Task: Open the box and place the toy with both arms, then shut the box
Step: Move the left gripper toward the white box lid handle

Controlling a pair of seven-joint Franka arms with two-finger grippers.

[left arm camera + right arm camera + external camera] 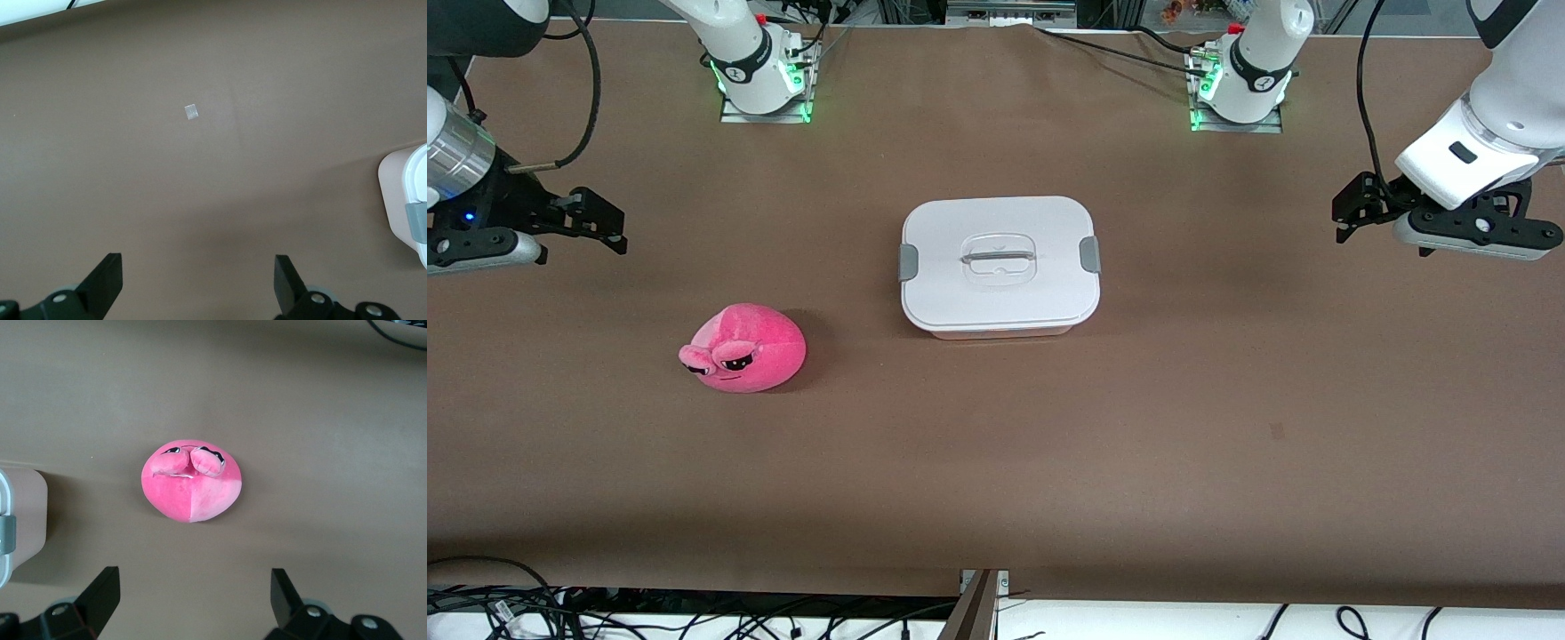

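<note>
The box stands mid-table with its white lid on, grey clips at both ends and a clear handle on top. The pink plush toy lies on the table, nearer to the front camera than the box and toward the right arm's end. My right gripper is open and empty, up in the air over bare table at the right arm's end; its wrist view shows the toy and a box corner. My left gripper is open and empty over bare table at the left arm's end; its wrist view shows the box's edge.
The brown table is bare around the box and toy. A small pale square of tape lies on it under the left arm. Cables hang along the table edge nearest the front camera. The arm bases stand along the table's edge.
</note>
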